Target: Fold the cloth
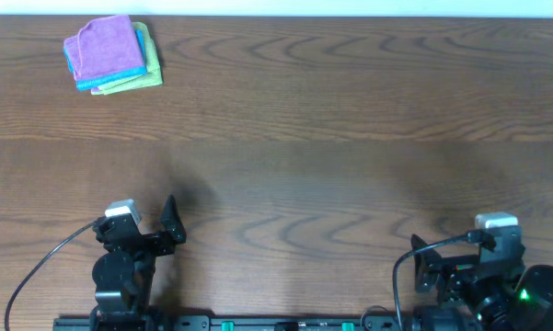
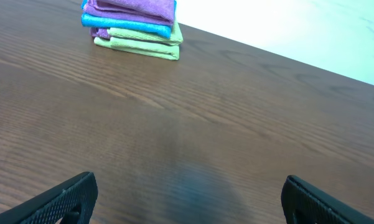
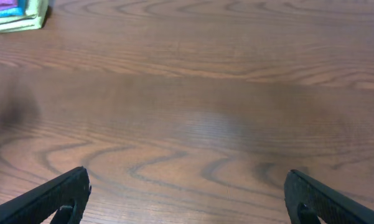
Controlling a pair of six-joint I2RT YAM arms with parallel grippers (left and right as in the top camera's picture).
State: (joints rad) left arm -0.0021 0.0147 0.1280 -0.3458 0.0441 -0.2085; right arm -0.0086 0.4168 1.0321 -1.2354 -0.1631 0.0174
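Lighting even and diffuse, moderately bright. The tabletop (image 1: 350, 110) carries a pale sheen in my right wrist view and a soft, blurred shadow in my left. My fingers (image 2: 68, 196) read dark, slightly soft.

Far ahead of the black left claw (image 2: 187, 198) lies a purple cloth (image 2: 134, 7) on a blue cloth (image 2: 127, 23) on a pale green cloth (image 2: 143, 45). The table (image 2: 236, 112) is brown, wavy-grained.

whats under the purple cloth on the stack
A blue cloth, then a green cloth at the bottom resting on the table. Their middles are covered, only edges show.
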